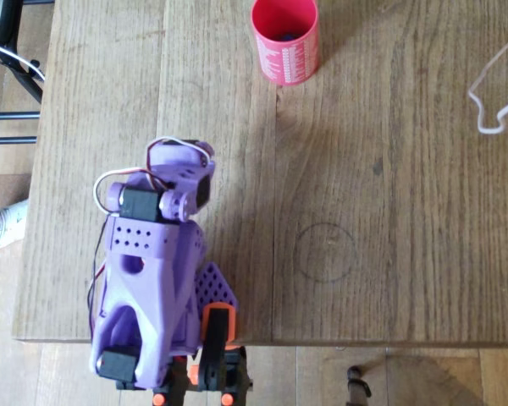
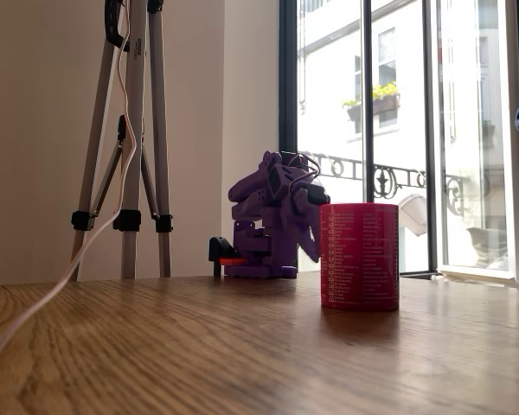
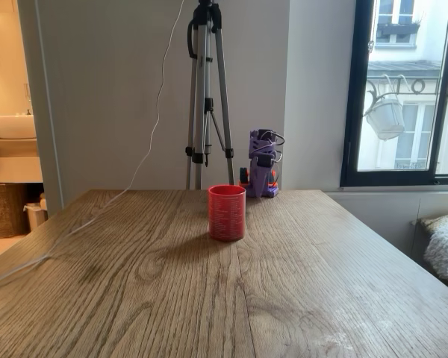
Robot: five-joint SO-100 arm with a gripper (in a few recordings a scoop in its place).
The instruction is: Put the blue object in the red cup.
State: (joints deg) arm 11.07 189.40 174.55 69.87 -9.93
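The red cup (image 1: pixel 285 51) stands upright well in on the wooden table (image 1: pixel 389 211), with white print on its side (image 2: pixel 359 257) (image 3: pixel 227 212). A small patch of blue, the blue object (image 1: pixel 285 36), shows in the cup's dark inside. The purple arm (image 1: pixel 157 271) is folded up at the table's near edge, far from the cup, and also shows in both fixed views (image 2: pixel 272 216) (image 3: pixel 263 164). Its gripper (image 1: pixel 213 288) is at the arm's front end, pointing down at the table. The fingers don't show clearly, so the jaws' state is hidden.
A white cable (image 1: pixel 495 93) lies on the table at the upper right of the overhead view. A tripod (image 3: pixel 205 97) stands behind the table by the arm's base. A faint ring mark (image 1: pixel 326 251) is on the wood. An orange-and-black clamp (image 1: pixel 218 347) holds the base.
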